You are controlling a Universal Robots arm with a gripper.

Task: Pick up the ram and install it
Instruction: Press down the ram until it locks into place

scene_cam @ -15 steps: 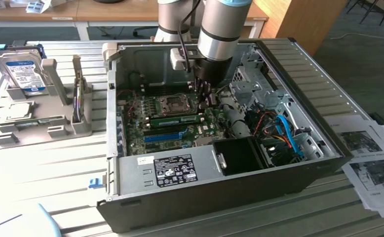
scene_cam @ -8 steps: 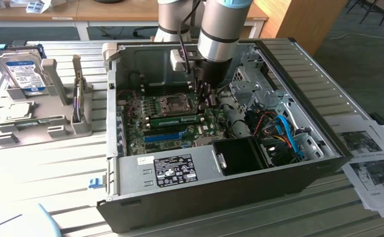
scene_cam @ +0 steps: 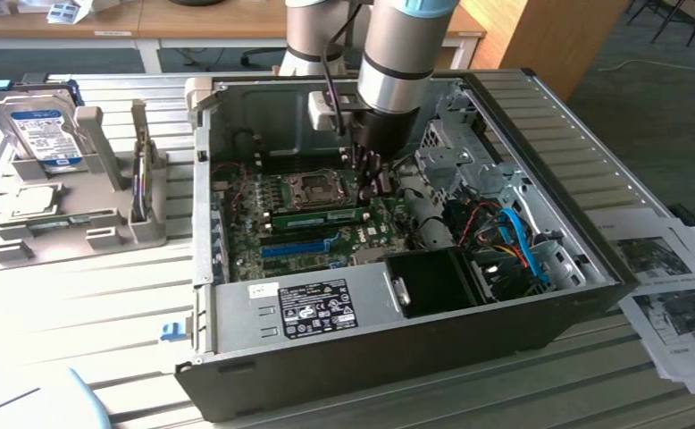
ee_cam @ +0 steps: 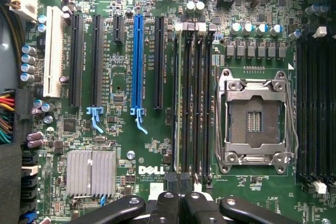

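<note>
- Gripper (ee_cam: 178,182) hangs inside the open computer case (scene_cam: 586,170) above the motherboard (ee_cam: 121,145), fingers pressed together, holding nothing.
- Ram (scene_cam: 320,216), a green stick, lies seated in a memory slot just beside the CPU socket (ee_cam: 255,121).
- Hard drive (scene_cam: 37,130) stands outside the case.

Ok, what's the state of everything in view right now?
Computer case: side open.
Ram: slotted in upright beside the CPU socket; latching unclear.
CPU socket: empty.
Blue slot: empty.
Gripper: shut, at the ram's end.
Hard drive: standing upright outside the case.
</note>
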